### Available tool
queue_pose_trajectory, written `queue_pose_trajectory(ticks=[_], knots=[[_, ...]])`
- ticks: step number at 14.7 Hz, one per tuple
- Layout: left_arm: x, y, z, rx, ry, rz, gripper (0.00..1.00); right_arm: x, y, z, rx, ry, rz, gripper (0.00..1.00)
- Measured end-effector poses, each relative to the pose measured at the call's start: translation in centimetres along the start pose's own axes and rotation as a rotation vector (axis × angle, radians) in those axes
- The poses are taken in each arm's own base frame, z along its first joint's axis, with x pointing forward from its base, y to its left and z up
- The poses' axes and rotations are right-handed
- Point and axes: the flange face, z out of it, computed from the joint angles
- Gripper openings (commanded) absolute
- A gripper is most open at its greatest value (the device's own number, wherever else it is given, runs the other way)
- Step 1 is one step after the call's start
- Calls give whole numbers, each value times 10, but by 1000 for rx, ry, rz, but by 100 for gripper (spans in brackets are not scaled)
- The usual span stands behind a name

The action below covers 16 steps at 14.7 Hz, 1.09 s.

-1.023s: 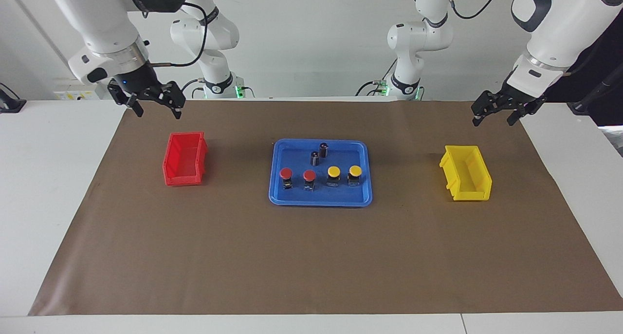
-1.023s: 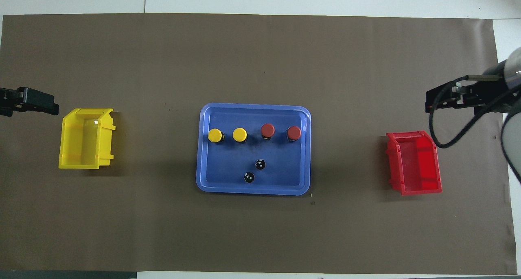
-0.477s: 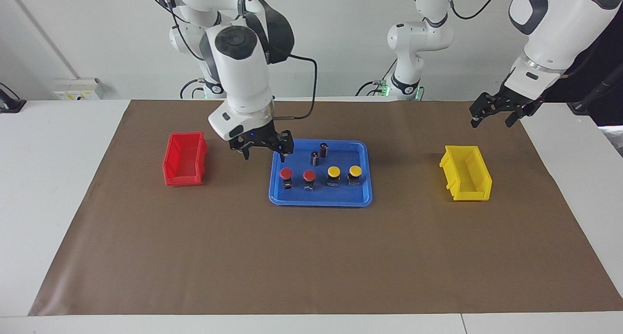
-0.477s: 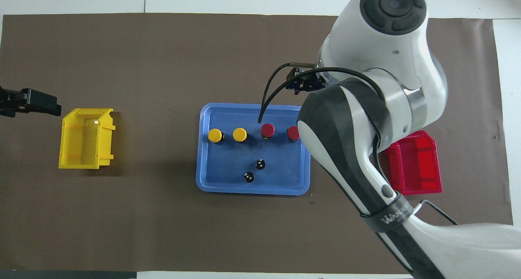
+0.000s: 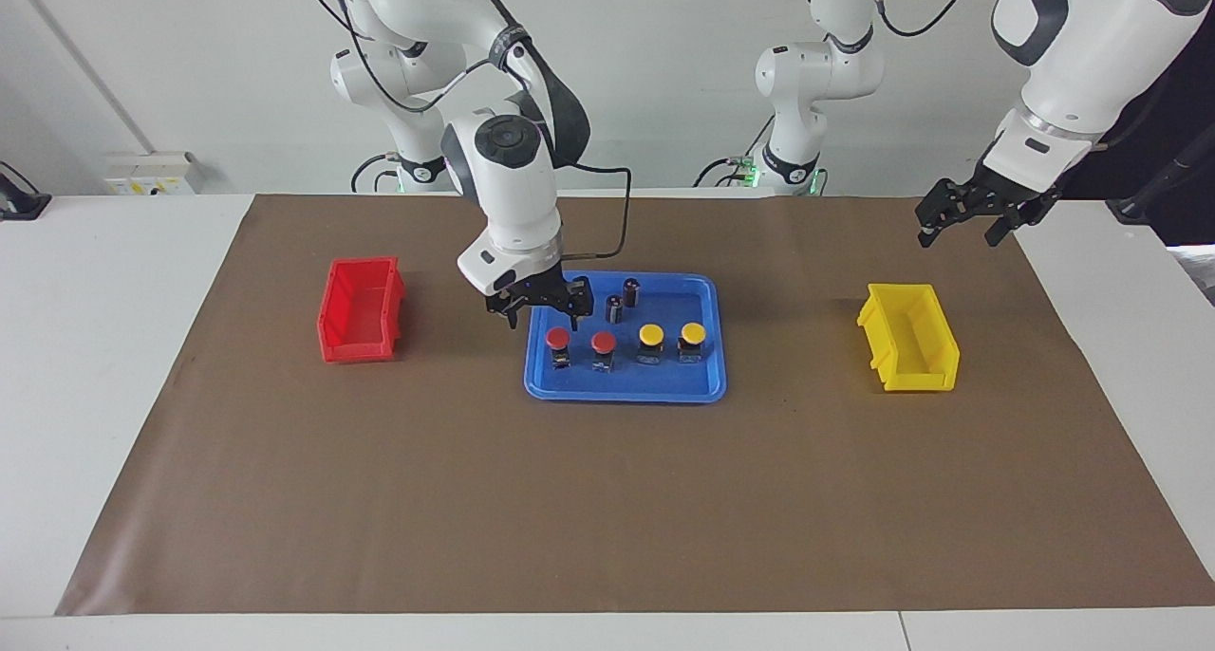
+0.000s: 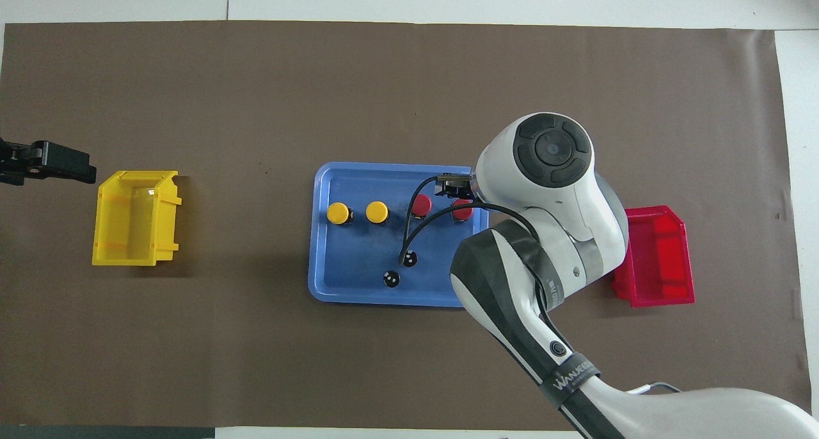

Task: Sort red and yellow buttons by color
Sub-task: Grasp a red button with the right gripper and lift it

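Two red buttons (image 5: 558, 338) (image 5: 604, 343) and two yellow buttons (image 5: 650, 335) (image 5: 693, 333) stand in a row in the blue tray (image 5: 622, 390). My right gripper (image 5: 546, 316) is open and hangs just over the red button at the right arm's end of the row, without touching it. In the overhead view the arm partly covers that red button (image 6: 462, 211); the other red button (image 6: 420, 205) and the yellow buttons (image 6: 338, 213) (image 6: 377, 212) show. My left gripper (image 5: 959, 237) is open and empty, waiting in the air by the yellow bin (image 5: 909, 347).
A red bin (image 5: 359, 309) stands toward the right arm's end of the table, the yellow bin (image 6: 134, 218) toward the left arm's end. Two dark upright cylinders (image 5: 614, 307) (image 5: 631, 290) stand in the tray, nearer to the robots than the buttons. Brown paper covers the table.
My right arm has swung from over the table near the red bin to the tray and come down over the end red button. The left arm has hardly moved.
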Motion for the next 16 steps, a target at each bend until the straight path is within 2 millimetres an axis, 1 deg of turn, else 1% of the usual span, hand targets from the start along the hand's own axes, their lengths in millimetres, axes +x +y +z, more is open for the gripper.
queue_pose_trajectory(ticks=[2, 6, 10, 12, 13, 16], knots=[[0, 0, 0, 0, 0, 0, 100, -7, -3, 16, 6, 8, -11, 88], [-1, 0, 3, 0, -4, 1, 100, -6, -11, 39, 25, 27, -23, 79], [-1, 1, 12, 1, 14, 2, 100, -9, -9, 47, 16, 13, -35, 76], [-3, 2, 13, 1, 13, 3, 100, -11, -9, 50, 14, 10, -41, 73], [-5, 2, 12, 1, 15, 3, 100, -14, -12, 51, 12, 6, -50, 72], [-6, 2, 10, 1, 18, 3, 100, -24, -22, 54, 10, 1, -73, 64]])
